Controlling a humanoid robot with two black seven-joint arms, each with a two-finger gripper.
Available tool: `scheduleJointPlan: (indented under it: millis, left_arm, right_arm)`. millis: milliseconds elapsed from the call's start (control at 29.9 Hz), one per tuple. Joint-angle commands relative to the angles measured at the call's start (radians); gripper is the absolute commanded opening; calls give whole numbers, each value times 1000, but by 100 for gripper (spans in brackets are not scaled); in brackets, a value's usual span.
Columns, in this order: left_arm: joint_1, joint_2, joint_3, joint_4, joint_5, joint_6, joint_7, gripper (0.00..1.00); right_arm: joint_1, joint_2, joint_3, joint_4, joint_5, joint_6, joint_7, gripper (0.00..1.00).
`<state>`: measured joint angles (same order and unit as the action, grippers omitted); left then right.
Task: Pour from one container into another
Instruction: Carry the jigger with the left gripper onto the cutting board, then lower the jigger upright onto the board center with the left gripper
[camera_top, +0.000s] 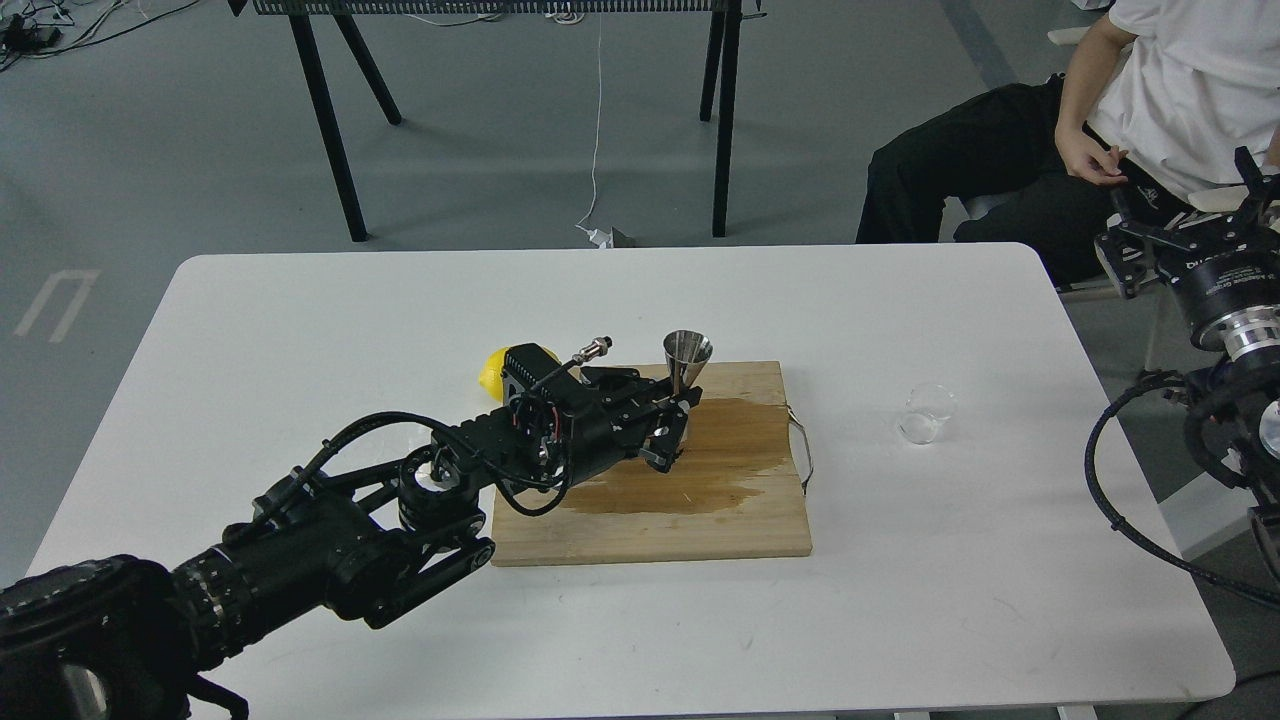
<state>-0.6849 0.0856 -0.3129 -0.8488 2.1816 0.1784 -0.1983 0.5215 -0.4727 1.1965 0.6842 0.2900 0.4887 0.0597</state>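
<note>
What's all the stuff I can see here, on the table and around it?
Shiny steel hourglass jigger: one, silver, held up in the left gripper above the board.
Small clear glass cup: one, colourless, on the table right of the board.
Wooden cutting board: one, tan with a dark wet patch, table centre.
Lemon: one, yellow, behind the left arm.
White table: one.
Seated person: one, white shirt, far right.
Left gripper: black, around the jigger's base.
Right gripper: black, off the table's right edge.
</note>
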Motion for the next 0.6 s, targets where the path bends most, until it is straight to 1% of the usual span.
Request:
scheduleJointPlan:
  millis: [0,134,568]
  left_arm:
    - [2,-18,9,22,0,6,0,5]
    - [2,-15,34,39,0,6,0,6]
    - [-8,-32,34,82,0,4,0,8]
  right_arm:
    - [-1,0,0,0,0,0,0,100]
    - [-5,2,0,1,0,0,0,100]
    - [-6,13,0,2,0,0,0,100]
